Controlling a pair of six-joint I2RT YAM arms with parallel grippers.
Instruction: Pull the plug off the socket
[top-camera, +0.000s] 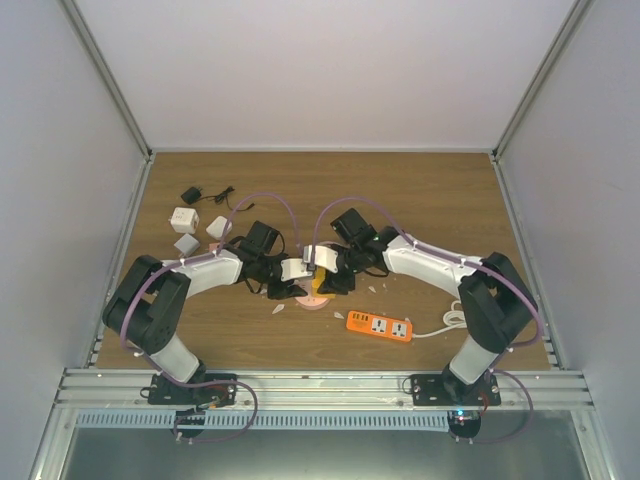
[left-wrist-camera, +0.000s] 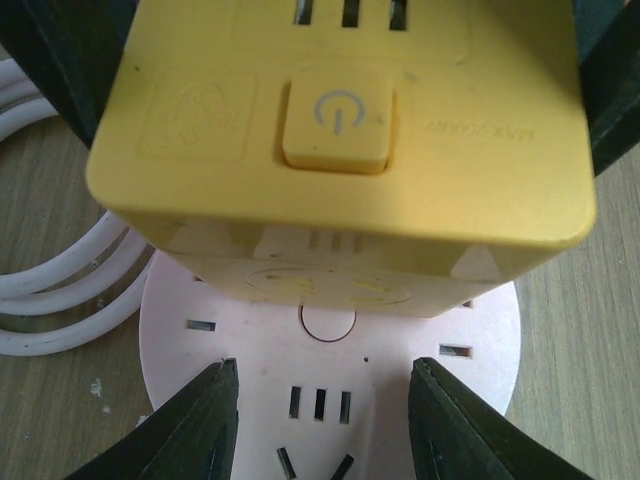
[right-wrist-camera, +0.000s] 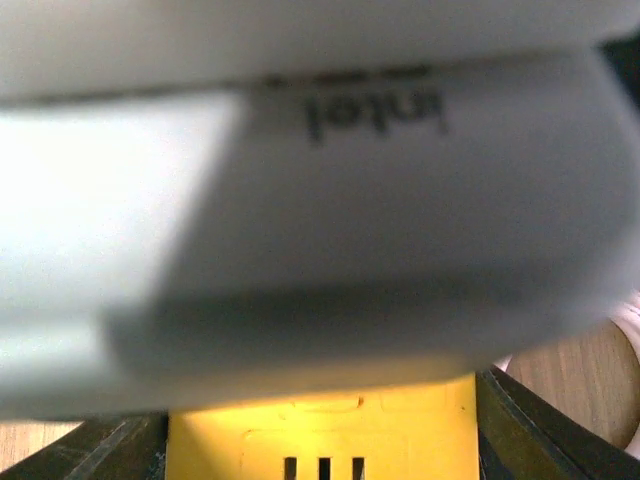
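Item: yellow plug, a squarish block with a power button on its upper face, standing on the round socket, a pale pink disc lying flat at the middle of the table. Condition: not yet pulled. From where I stand the block's underside meets the disc with no gap showing, though its prongs are hidden, so how deeply it sits cannot be told. Right gripper: a dark finger lies against each side of the yellow plug, and by my reading it is clamped on it. A blurred white housing marked "intel" fills most of that wrist's view. Left gripper: fingers apart, low over the near half of the round socket, either side of its middle. Whether they press on it cannot be told. Remaining, as I judge it: hold the disc down and lift the block clear. Also present: coiled white cable just beside the disc, orange power strip nearby, white cubes and a black adapter well apart at the far left.
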